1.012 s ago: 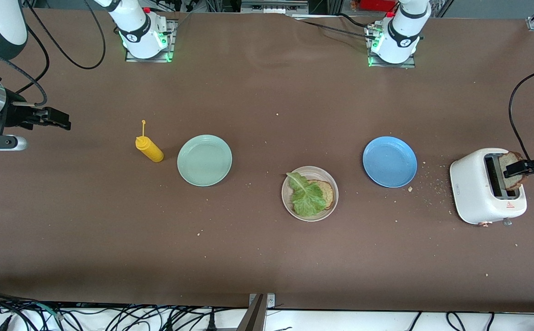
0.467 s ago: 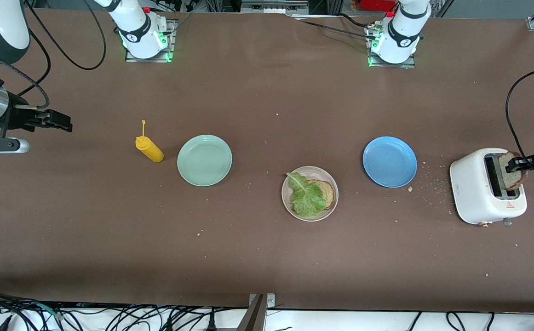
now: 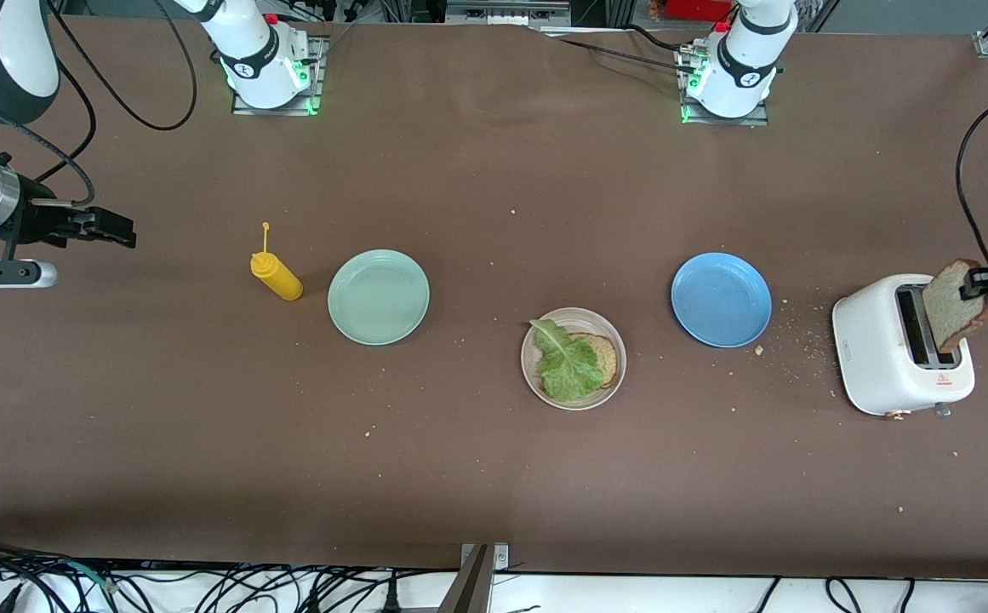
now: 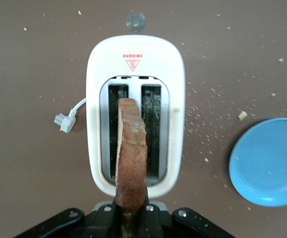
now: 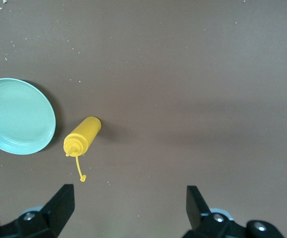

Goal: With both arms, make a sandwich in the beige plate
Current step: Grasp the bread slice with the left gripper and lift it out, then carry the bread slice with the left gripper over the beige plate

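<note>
Half-built sandwich (image 3: 577, 361) in the beige plate (image 3: 533, 376), roughly mid-table and a little nearer the front camera's edge than the other plates: one brown bread slice lying flat, crinkled green lettuce leaf (image 3: 563, 364) draped over most of it, no top slice yet.

Second bread slice (image 3: 955, 304) upright above the white toaster (image 3: 876, 358) at the left arm's end of the table, lower corner apparently just at one slot's mouth, though hard to confirm. Clamped at its upper crust edge by the left gripper (image 3: 980, 280), fingers pressed together on the crust, slice hanging edge-on in the left wrist view (image 4: 131, 158).

Handling, as a judgement: light, dry, fairly stiff if toasted, yet crumbly and easily cracked by a hard pinch; scattered crumbs around the toaster suggest as much. Best held by the firmer crust near an edge, as here, with modest force. Likely to swing or tilt from a single-edge hold, so slow carrying advisable. Lettuce soft, limp and springy; top slice apt to rock or slide on it unless laid flat and square.

Blue plate (image 3: 721, 299) between toaster and beige plate. Pale green plate (image 3: 378, 296) toward the right arm's end, yellow squeeze bottle (image 3: 276, 275) lying just beside it.

Right gripper (image 3: 107, 228) waiting over bare table near the right arm's end, fingers spread wide, holding nothing.
</note>
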Motion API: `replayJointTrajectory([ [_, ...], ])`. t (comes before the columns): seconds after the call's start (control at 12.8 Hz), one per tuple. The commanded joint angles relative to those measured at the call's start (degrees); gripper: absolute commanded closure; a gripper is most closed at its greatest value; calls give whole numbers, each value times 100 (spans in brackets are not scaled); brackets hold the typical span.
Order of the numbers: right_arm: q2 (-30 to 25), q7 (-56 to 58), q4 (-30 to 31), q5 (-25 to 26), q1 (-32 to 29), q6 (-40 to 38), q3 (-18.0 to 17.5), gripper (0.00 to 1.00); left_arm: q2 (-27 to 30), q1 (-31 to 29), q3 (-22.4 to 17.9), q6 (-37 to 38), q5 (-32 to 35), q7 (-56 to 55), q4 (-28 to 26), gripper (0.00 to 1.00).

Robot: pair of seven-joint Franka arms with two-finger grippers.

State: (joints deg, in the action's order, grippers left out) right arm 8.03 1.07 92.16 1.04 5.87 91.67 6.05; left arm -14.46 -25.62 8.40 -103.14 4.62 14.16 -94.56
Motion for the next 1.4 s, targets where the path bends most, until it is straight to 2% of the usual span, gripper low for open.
replayJointTrajectory([
  [0.0, -29, -11, 57, -95, -34, 44, -33, 0, 40, 66, 301, 986, 206, 17, 683, 100],
  [0.23, -38, -11, 57, -95, -34, 26, -33, 0, 5, 66, 854, 1533, 92, -44, 834, 100],
  [0.47, -38, -19, 57, -95, -34, 9, -33, 0, -249, 136, 1583, 1543, 30, -850, 772, 100],
  [0.55, -38, -20, 57, -95, -34, 0, -33, 0, -346, 214, 1690, 1543, -223, -1036, 807, 100],
  [0.93, -47, -20, 57, -95, -34, 0, -33, 0, -1163, 689, 1709, 1377, -2733, -1793, 869, 100],
  [1.17, -38, -20, 57, -95, -16, 17, -33, 0, -1786, 970, 1717, 806, -4053, -1698, 860, 100],
  [1.32, -38, -20, 57, -95, -16, 0, -33, 0, -2103, 1338, 1717, 219, -4661, -1619, 860, 100],
])
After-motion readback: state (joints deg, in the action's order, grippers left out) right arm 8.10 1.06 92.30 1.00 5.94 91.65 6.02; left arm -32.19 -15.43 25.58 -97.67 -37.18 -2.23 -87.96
